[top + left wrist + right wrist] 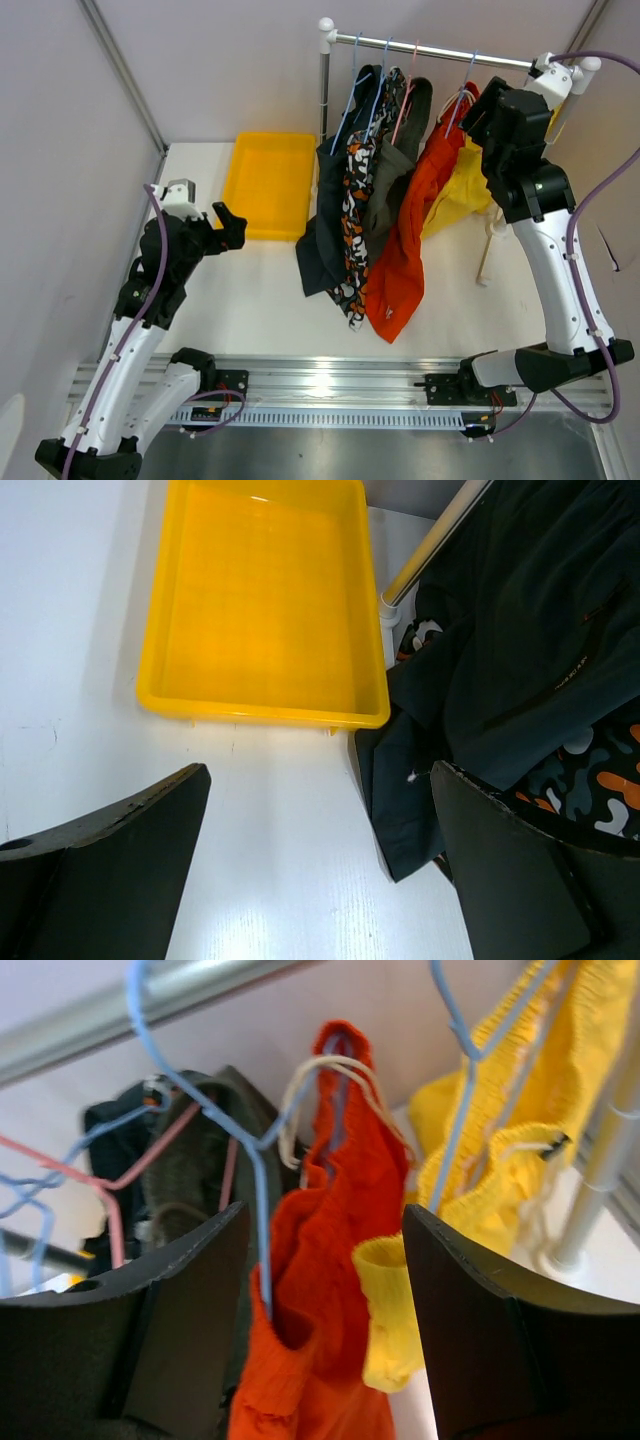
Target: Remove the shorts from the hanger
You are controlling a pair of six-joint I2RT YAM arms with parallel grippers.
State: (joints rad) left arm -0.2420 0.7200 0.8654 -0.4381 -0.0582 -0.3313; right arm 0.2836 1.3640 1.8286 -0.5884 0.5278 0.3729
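Shorts [400, 250] hang limp and creased; left end effector [320, 780] and right end effector [325, 1215] gape.

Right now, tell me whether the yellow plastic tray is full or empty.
Empty: the yellow plastic tray shows only bare floor, nothing inside.

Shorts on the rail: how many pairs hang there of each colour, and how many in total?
Navy-black shorts: 1
Camouflage shorts: 1
Olive-grey shorts: 1
Orange-red shorts: 1
Yellow shorts: 1
Total: 5
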